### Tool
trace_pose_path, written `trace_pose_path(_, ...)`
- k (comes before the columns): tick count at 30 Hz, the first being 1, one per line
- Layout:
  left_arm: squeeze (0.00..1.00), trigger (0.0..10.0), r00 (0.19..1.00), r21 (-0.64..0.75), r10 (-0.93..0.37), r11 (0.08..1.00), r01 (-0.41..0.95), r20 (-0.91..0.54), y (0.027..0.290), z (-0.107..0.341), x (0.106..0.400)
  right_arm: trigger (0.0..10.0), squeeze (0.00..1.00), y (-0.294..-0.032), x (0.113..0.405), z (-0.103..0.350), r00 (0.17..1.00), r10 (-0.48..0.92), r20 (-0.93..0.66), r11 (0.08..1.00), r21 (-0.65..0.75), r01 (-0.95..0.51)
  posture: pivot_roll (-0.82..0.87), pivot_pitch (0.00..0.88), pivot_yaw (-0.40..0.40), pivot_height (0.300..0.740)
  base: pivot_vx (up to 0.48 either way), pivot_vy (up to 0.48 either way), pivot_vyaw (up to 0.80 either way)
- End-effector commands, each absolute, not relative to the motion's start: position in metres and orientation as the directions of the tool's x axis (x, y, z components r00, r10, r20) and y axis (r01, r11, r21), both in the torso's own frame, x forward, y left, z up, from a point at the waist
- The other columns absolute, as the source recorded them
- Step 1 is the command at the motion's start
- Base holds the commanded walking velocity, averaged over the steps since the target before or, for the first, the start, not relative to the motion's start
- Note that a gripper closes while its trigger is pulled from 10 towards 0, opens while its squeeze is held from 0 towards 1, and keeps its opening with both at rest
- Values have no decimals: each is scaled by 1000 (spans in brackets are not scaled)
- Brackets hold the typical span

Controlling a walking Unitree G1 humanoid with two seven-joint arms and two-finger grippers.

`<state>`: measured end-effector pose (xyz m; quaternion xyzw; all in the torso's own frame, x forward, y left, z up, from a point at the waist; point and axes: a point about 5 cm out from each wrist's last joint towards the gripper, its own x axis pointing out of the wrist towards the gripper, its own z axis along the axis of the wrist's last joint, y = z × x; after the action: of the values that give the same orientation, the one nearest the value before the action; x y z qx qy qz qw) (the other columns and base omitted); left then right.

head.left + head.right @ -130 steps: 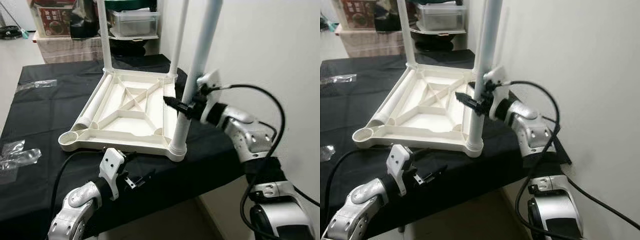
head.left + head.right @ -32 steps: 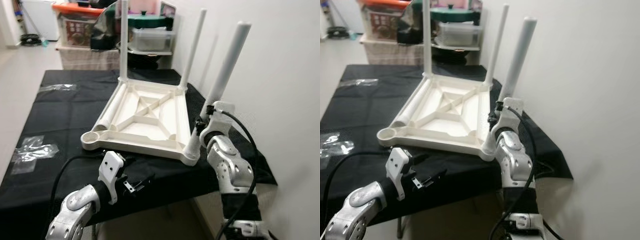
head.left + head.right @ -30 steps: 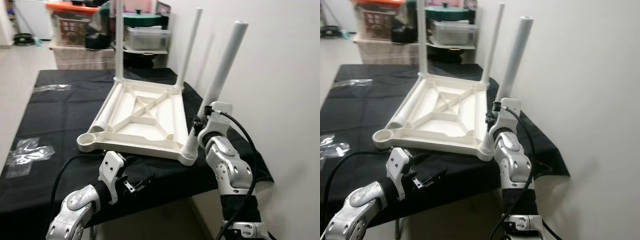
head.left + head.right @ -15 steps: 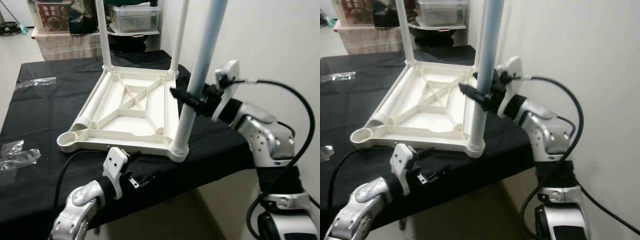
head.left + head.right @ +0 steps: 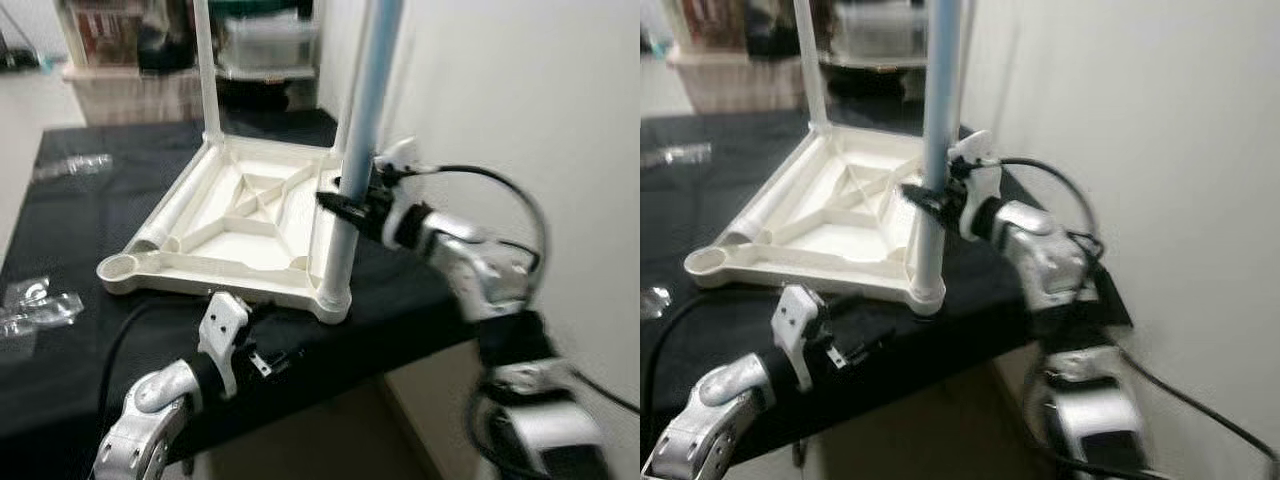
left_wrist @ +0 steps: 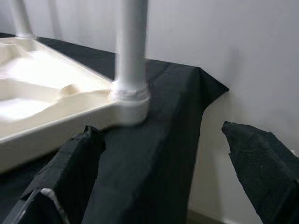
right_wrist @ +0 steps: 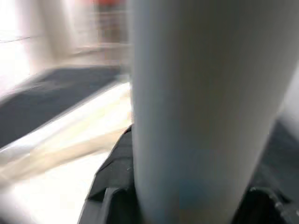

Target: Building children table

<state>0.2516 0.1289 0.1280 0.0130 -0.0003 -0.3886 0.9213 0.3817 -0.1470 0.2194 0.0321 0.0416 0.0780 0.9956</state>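
Left eye view, mid-frame: the right tool (image 5: 345,208) clamps the upright white leg (image 5: 358,140), its long axis vertical, while the left tool (image 5: 268,362), fingers spread, hangs lower-left.

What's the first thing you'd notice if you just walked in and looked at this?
A white table lying upside down on a black cloth, legs sticking up. The right pincer grips the near leg at the table's front right corner, beside the wall. The left pincer hangs open just in front of the table's near edge.
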Motion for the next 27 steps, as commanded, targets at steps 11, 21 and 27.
trace_pose_path(11,0,10000,687,8,-726,687,727,-26,130,124,251,10000,1000,-125,356,208,973,225,-59,964,159,-213,53,0,-107,740,0,0,0)
trace_pose_path(21,0,10000,688,8,-726,688,726,-21,130,125,252,10000,0,-145,356,250,760,643,96,755,83,-650,72,0,-123,740,0,0,0)
trace_pose_path(27,0,10000,688,10,-725,688,726,-34,132,123,250,10000,0,-147,328,234,448,894,-23,447,-29,-894,72,0,-121,740,0,0,0)
